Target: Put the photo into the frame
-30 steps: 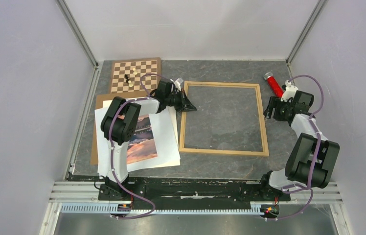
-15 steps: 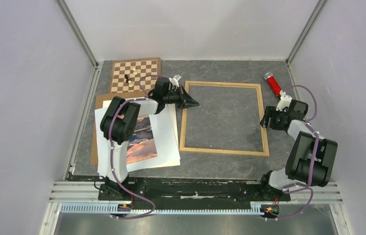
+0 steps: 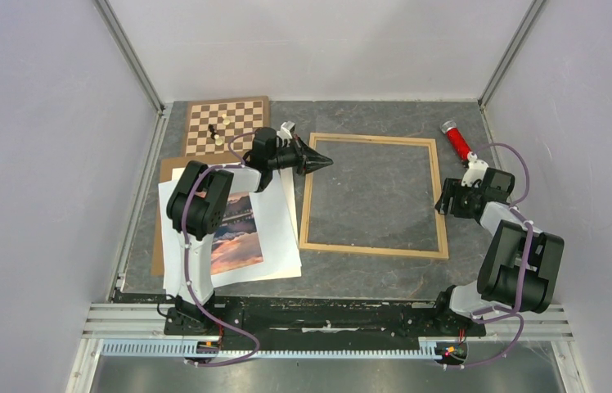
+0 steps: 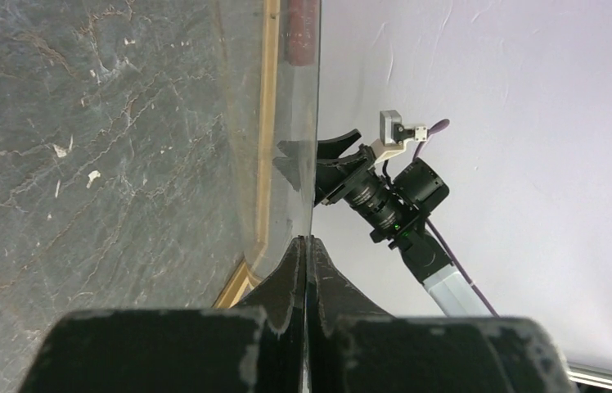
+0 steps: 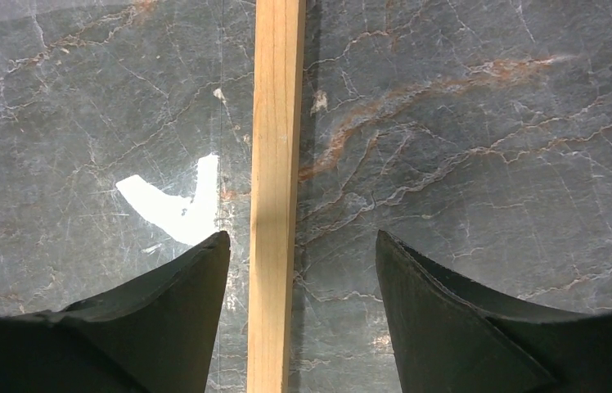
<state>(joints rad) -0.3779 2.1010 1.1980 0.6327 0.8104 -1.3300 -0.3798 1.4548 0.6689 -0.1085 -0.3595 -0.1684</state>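
The grey marbled bench [image 3: 368,282] is taken up at its middle by the frame [image 3: 372,249], which is laid flat, with bare bench seen inside its narrow light-wood border. To the left of the frame a brown backing board [image 3: 173,165] is laid, and most of it is covered by white sheets [image 3: 274,237], whose right edge is found just beside the frame's left rail. Behind the board, in the far left corner, a chessboard [image 3: 237,115] is set, and a few small chess pieces [image 3: 217,131] are stood on it. The photo [image 3: 237,246] is laid face up on the white sheets, outside the frame and to its left, and its upper left part is hidden by the left arm [image 3: 200,201] in the top view. The left pincer [image 3: 326,162] is held over the frame's far left corner and is pointed to the right; its fingertips [image 4: 286,278] are pressed fully together, and whether anything thin is caught between them cannot be told. The right pincer [image 3: 442,196] is held low over the frame's right rail with its jaws spread wide; in the right wrist view one of its fingers [image 5: 164,327] is seen on each side of the wood, bench is seen between wood and finger on both sides, and nothing is gripped. A red cylinder [image 3: 458,143] is laid near the frame's far right corner, apart from it
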